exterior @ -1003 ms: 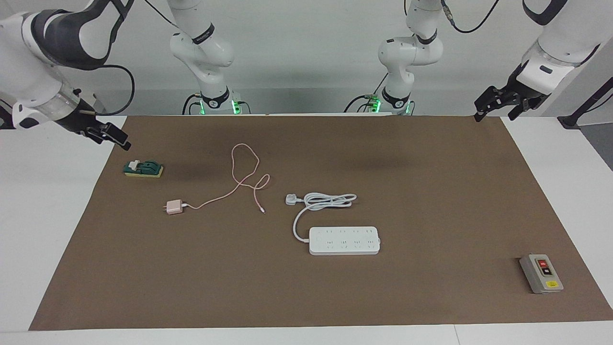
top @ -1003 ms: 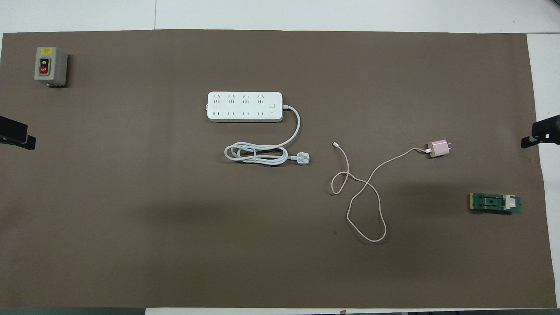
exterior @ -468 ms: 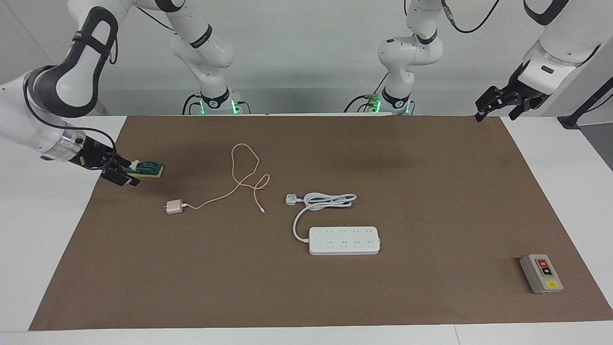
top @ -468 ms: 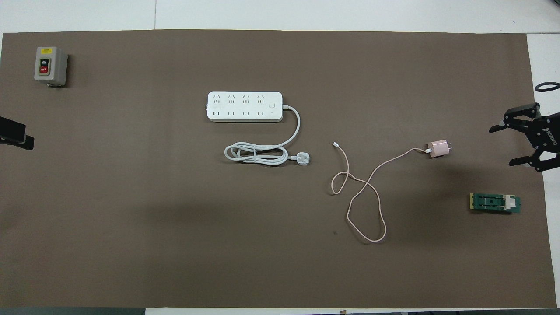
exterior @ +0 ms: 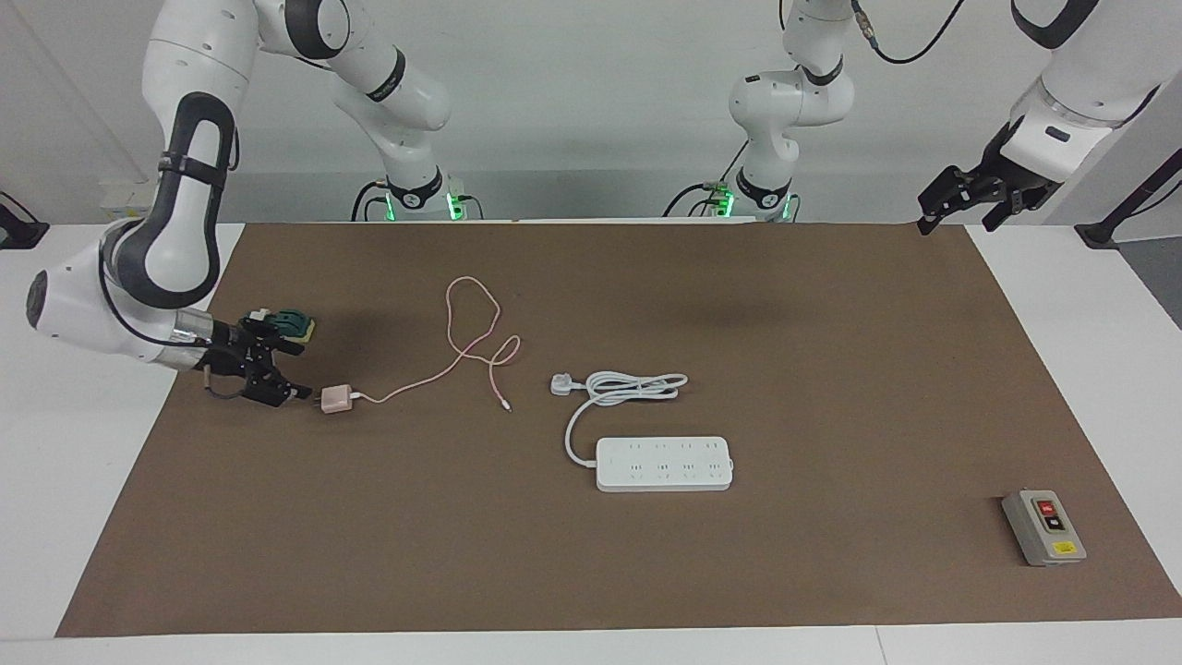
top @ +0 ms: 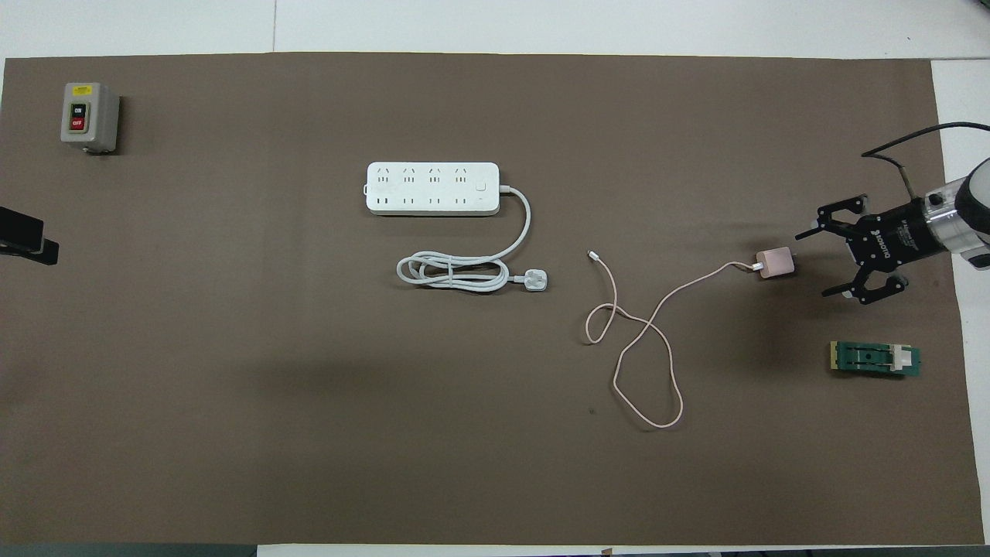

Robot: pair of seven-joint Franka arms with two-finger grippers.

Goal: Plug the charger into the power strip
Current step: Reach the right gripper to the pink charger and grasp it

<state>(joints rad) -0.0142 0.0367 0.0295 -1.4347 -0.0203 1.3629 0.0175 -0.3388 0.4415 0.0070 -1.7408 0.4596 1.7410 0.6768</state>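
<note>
Since a moment ago my right tool [exterior: 277, 376] has swung in low beside the charger [exterior: 336, 399], wide open, empty; left tool [exterior: 960, 199] waits open. Light, rigid cube on the surface: I'd pinch its flat sides, cable trailing.

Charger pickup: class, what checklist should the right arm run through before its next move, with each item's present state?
1. Opening of the right jaws: ok, open.
2. Placing of the right jaws around the charger: not ok; they stand beside its prong end, apart.
3. Lie of the cable, apart from the power strip: ok.
4. Sockets of the power strip face up and empty: ok.
5. Waiting left jaws, open, over the mat edge at the left arm's end: ok.
</note>
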